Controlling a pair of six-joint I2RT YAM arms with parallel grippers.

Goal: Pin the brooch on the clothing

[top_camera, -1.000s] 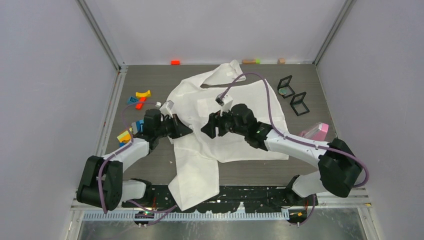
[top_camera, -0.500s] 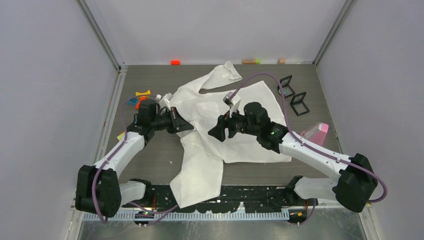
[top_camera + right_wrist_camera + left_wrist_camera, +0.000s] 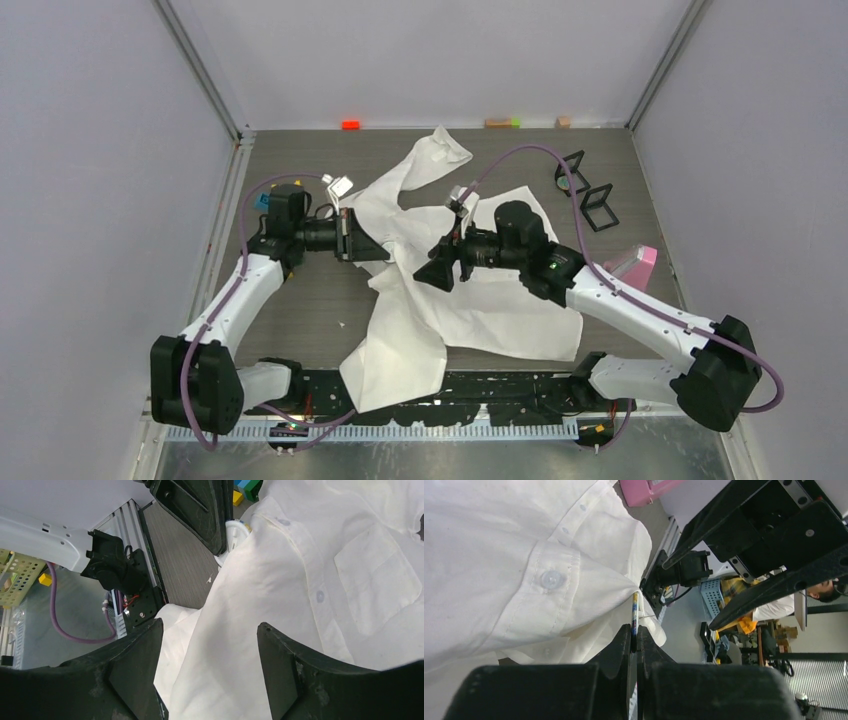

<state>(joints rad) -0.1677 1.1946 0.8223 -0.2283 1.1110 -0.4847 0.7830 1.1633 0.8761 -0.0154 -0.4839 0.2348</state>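
With the left gripper (image 3: 634,632) pinching the brooch (image 3: 634,611) mid-frame and the right gripper (image 3: 210,630) gaping empty, the unsupported shirt (image 3: 499,555) may slip off.

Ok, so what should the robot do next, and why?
Probably bring the open right gripper down to pinch the shirt beside the brooch. The left gripper is shut on what looks like the brooch, seen edge-on right at a loose, rumpled fold, and nothing holds the cloth steady there for the pin.
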